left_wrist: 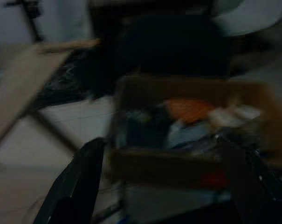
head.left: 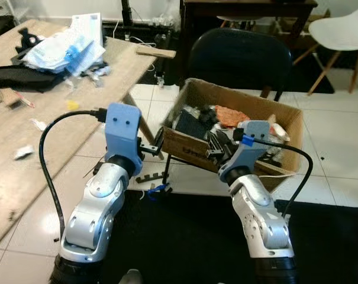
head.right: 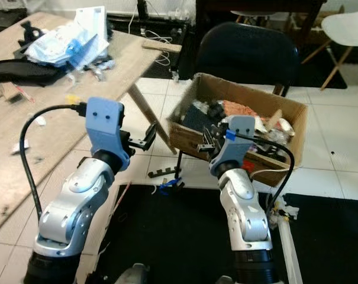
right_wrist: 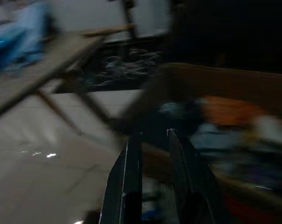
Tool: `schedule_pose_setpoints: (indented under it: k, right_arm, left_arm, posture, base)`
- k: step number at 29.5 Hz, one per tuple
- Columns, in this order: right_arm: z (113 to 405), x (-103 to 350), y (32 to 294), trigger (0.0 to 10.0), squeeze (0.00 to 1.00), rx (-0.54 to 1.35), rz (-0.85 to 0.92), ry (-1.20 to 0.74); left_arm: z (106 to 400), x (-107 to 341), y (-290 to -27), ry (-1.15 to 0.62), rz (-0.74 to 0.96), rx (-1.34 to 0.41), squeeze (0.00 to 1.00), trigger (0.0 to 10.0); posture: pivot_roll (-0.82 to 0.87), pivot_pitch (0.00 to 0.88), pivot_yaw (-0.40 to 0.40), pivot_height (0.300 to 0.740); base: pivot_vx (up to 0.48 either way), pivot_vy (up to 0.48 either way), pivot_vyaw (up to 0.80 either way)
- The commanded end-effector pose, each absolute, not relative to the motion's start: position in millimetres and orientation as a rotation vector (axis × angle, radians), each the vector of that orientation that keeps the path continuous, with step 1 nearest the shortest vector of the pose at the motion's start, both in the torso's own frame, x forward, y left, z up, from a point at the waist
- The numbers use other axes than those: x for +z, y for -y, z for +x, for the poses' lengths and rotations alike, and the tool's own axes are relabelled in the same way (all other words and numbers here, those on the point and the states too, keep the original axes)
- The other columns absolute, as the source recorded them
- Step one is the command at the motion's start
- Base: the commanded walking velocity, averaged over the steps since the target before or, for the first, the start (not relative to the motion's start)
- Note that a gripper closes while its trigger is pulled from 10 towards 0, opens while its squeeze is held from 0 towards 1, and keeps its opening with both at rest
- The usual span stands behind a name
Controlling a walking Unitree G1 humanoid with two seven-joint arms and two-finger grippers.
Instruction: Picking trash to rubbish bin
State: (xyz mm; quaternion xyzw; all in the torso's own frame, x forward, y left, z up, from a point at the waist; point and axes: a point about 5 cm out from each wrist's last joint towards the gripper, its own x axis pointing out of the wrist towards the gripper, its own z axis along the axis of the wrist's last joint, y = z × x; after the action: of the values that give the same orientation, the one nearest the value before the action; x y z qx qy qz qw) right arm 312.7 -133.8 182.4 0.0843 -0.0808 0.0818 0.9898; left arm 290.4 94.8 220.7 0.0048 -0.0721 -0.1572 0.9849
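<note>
One cardboard box [head.left: 238, 127] is standing on the seat of a black chair ahead of me, serving as the rubbish bin, with the chair's backrest directly behind it. I am seeing it packed with mixed trash: dark plastic pieces [head.left: 193, 124] toward its left side, an orange crumpled item [head.left: 229, 115] near the back wall, and pale wrappers [head.left: 279, 133] toward the right. The wrist views are too blurred for me to identify the contents further.

The left claw [head.left: 153, 144] is hovering just beside the box's near left corner, and its fingers [left_wrist: 80, 182] are standing wide apart with nothing between them. The right claw [head.left: 217, 149] is hanging over the box's front rim; its fingers [right_wrist: 131, 177] are lying close together with a narrow gap, and I cannot tell whether anything is pinched there.

To my left, a wooden bench [head.left: 25, 142] is carrying a heap of blue-and-white plastic packaging [head.left: 66, 47], a black bag [head.left: 19, 77] and scattered scraps. A small blue scrap [head.left: 158, 189] is lying on the floor between my arms, at the edge of a black mat [head.left: 184, 236].
</note>
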Motion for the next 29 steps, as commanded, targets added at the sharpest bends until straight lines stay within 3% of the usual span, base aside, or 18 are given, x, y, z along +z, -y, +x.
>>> schedule_pose_setpoints:
  k: [1, 11, 24, 29]
  right_arm:
    - [310.8, 181.6, 127.2, 10.0, 0.0, 0.184, 0.189, 0.155]
    - [309.9, 180.4, 126.2, 10.0, 0.0, 0.191, 0.183, 0.147]
    - [309.5, 179.4, 125.0, 10.0, 0.0, 0.192, 0.186, 0.144]
    - [308.8, 178.8, 126.2, 10.0, 0.0, 0.19, 0.188, 0.144]
  left_arm:
    - [290.0, 218.4, -99.4, 0.125, 0.012, -0.295, 0.0, 10.0]
    - [291.5, 216.2, -102.4, 0.098, 0.01, -0.287, 0.0, 10.0]
    - [291.1, 214.8, -103.2, 0.09, 0.011, -0.294, 0.0, 10.0]
    - [291.7, 215.4, -103.1, 0.093, 0.019, -0.293, 0.0, 10.0]
  posture:
    - [0.14, 0.174, 0.035, 0.74]
    - [0.13, 0.163, 0.034, 0.74]
    - [0.14, 0.164, 0.038, 0.74]
    - [0.14, 0.165, 0.04, 0.74]
  base:
    - [0.0, 0.0, 0.0]
    - [0.0, 0.0, 0.0]
    - [0.0, 0.48, 0.0]
    - [0.0, 0.0, 0.0]
